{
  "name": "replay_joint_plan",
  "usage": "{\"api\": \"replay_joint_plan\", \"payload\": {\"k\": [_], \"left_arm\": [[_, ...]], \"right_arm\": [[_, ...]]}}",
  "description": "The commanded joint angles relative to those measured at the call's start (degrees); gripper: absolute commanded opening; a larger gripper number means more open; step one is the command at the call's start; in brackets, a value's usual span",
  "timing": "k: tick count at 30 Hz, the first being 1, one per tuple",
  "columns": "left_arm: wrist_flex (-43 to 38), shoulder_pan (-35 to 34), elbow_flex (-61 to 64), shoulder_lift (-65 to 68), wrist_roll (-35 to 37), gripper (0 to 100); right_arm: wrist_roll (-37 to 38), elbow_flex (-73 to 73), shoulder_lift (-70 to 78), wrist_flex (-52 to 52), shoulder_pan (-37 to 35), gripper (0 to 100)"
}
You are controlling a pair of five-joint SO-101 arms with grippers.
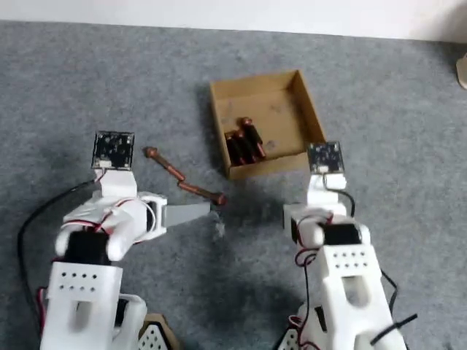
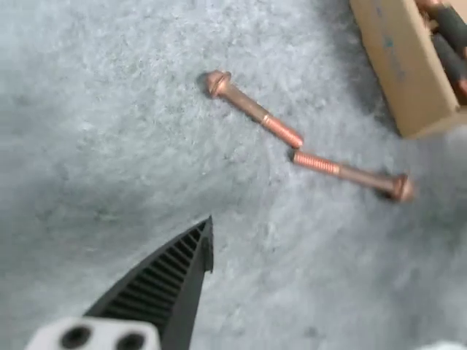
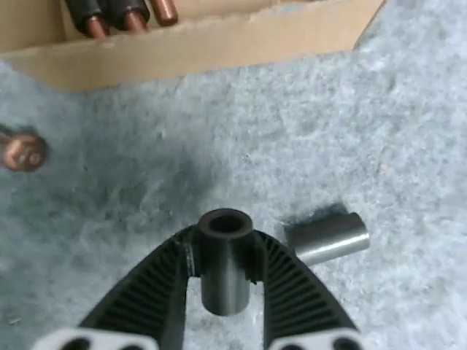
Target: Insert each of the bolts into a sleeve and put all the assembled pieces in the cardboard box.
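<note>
The table (image 1: 379, 95) is covered in grey, felt-like fabric with a coarse, mottled nap; soft dark shadows lie on it toward the near side; beyond its far edge runs a plain white strip (image 1: 219, 11), wall or floor unclear; the light is even and diffuse.

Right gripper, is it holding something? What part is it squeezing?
Yes. The right gripper holds a black sleeve. It pinches the sleeve across its round sides, just below the open end.
</note>
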Motion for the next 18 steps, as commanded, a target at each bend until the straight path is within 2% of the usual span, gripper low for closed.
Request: {"api": "replay_joint_plan", "payload": {"k": [1,5,6,8,10,14,18], "left_arm": [[7.03,-0.04,-7.25,-0.66,-13.36,56],[10.29,-0.48,-10.42,-0.66,-28.48,56],[10.73,-0.48,-10.95,-0.66,-30.77,55],[10.29,-0.48,-11.56,-0.57,-29.63,50],[8.79,-1.01,-11.56,-0.57,-23.47,42],[2.46,-4.70,-11.21,1.36,-5.01,30],[-3.69,-8.31,-11.38,9.63,11.52,27]], "right_arm": [[-0.35,1.63,-2.86,-3.03,-0.04,0.5],[2.46,3.91,-2.86,-6.20,-0.04,0.5],[2.55,4.53,-3.03,-6.99,-0.04,0.5],[2.55,5.23,-3.03,-7.78,0.04,0.5],[2.64,5.41,-2.95,-7.78,0.04,0.5],[2.64,5.67,-3.03,-7.87,0.04,0.5],[2.64,5.67,-2.86,-7.87,0.04,0.5]]}}
